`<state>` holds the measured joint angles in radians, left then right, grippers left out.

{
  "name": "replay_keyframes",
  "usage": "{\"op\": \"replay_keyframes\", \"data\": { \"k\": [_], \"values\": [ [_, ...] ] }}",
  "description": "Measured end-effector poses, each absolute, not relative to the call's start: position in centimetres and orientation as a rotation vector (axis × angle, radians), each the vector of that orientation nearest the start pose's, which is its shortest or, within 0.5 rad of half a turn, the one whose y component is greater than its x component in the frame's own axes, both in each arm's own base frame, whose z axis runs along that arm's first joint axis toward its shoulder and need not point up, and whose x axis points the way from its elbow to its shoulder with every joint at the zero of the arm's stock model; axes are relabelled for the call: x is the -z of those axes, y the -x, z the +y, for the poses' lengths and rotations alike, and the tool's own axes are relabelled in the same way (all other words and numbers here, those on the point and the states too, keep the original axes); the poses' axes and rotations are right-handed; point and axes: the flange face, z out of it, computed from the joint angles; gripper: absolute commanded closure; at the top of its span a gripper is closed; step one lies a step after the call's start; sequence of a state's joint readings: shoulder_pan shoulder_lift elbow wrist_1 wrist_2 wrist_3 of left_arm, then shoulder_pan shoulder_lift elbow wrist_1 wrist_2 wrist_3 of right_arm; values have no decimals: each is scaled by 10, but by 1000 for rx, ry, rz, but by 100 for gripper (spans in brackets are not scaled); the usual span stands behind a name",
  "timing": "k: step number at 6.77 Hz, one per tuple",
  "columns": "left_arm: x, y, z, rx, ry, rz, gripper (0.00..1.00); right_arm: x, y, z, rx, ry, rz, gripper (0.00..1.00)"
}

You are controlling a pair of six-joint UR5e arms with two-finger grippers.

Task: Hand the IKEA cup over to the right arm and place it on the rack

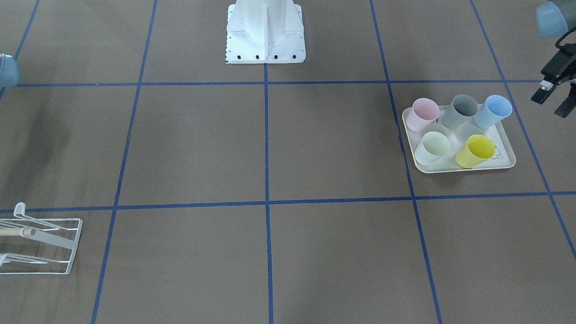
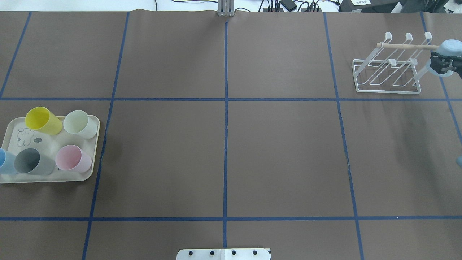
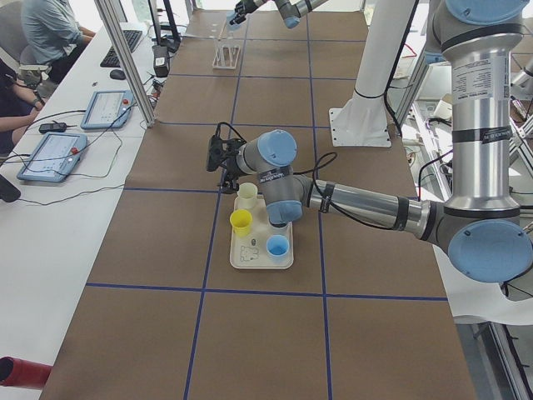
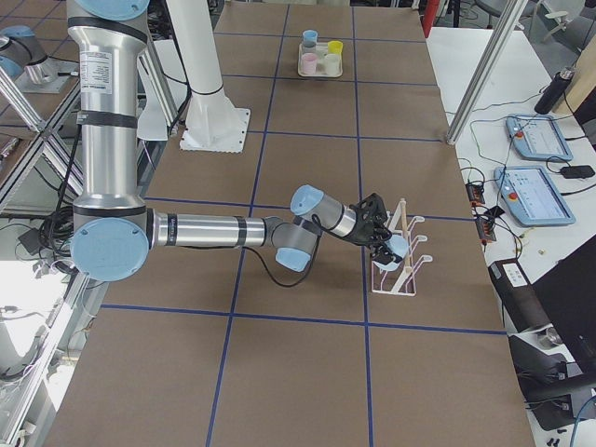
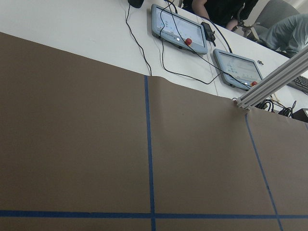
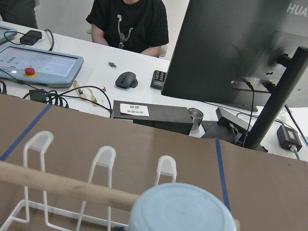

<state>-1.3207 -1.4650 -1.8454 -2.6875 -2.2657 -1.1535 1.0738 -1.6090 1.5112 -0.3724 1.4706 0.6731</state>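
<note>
Six cups were in view. Five stood upright on one cream tray [image 1: 450, 170] at the robot's left end of the worktop [image 1: 315, 144]: a pink cup [image 1: 423, 114], a grey cup [image 1: 460, 111] and a sky-blue cup [image 1: 492, 111] in the row nearer the robot, with a pale green cup [image 1: 432, 148] and a yellow cup [image 1: 474, 151] in the row farther from it. All five had their mouths up.

The sixth, a pale blue cup [image 6: 180, 209], was at the opposite end of the worktop, being released by the opening fingers of the right gripper [image 2: 442, 63]. It hung at the end of the one wooden dowel [image 2: 408, 46] of the single white wire rack [image 2: 386, 77]. Its closed base faced the right wrist camera. Whether the cup touched the dowel or a prong could not be told. Three capped prong tips stood in a row along the dowel in the overhead view, with shorter ones lower down.

The left gripper [image 1: 548, 105] hovered above the worktop just beside the tray, near the sky-blue cup. Its two fingers were spread apart and held nothing.

Two tablets [image 5: 180, 29] lay on the white desk beyond the worktop. Two seated people [image 3: 50, 29] showed in the left side view.
</note>
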Motion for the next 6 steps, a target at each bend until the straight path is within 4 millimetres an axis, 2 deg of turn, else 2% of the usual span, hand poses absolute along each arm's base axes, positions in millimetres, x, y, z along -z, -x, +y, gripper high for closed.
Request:
{"op": "replay_keyframes", "data": {
  "k": [4, 6],
  "values": [
    [-446, -42, -447, 317, -552, 1241, 0, -576, 117, -514, -207, -972, -550, 0],
    [-448, -43, -451, 305, -548, 1218, 0, -552, 115, -510, -175, -964, -624, 0]
  ]
}}
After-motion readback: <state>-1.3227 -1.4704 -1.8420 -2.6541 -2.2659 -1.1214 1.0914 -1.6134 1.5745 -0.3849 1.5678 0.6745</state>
